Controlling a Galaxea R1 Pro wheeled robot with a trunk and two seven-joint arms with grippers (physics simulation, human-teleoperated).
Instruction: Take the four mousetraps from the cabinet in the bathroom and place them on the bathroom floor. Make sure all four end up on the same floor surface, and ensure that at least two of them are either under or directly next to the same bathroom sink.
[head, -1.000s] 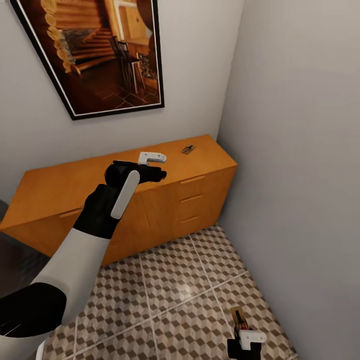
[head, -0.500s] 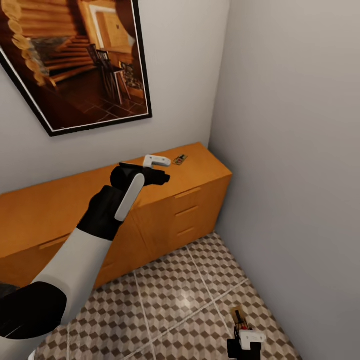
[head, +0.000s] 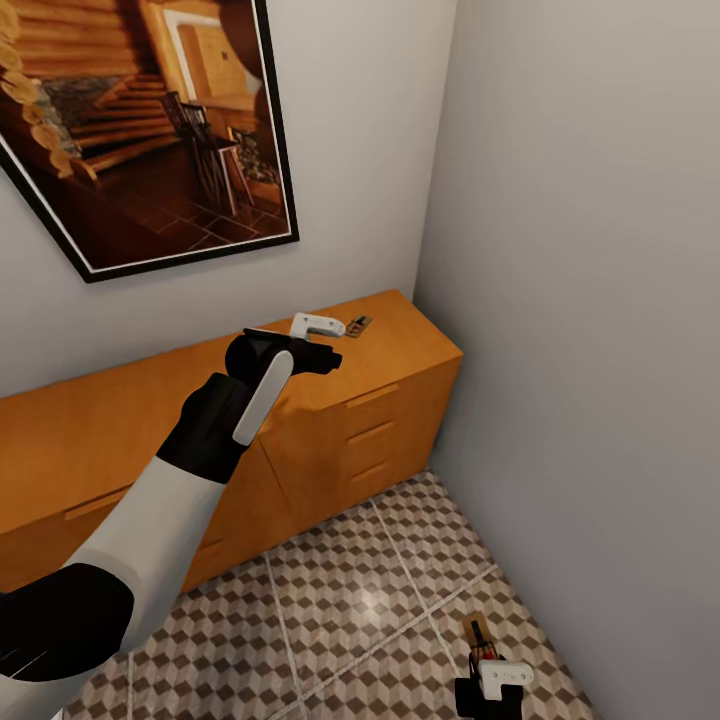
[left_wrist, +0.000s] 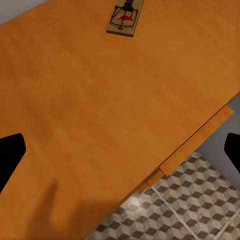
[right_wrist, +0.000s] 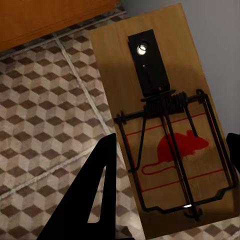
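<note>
One mousetrap (head: 359, 322) lies flat near the right end of the orange-brown cabinet (head: 130, 420) top, close to the back wall. My left gripper (head: 322, 341) hovers open over the cabinet top just short of it. The left wrist view has this mousetrap (left_wrist: 125, 17) ahead on the cabinet's wood (left_wrist: 100, 100), with nothing between the spread fingers. Low at the right, my right gripper (head: 490, 680) is shut on a second mousetrap (head: 479, 635), held above the bathroom floor (head: 340, 620). The right wrist view gives that mousetrap (right_wrist: 170, 125) close up, with its black wire bar and red mouse mark.
A large framed picture (head: 150, 130) hangs on the wall above the cabinet. The grey side wall (head: 580, 350) meets the cabinet's right end in a corner. Drawer handles (head: 372, 396) line the cabinet front. Cube-patterned tiles stretch between the cabinet and me.
The head view has shifted, so the cabinet sits differently in the picture. My left gripper has come closer to the mousetrap on the cabinet top. The right gripper still holds its mousetrap.
</note>
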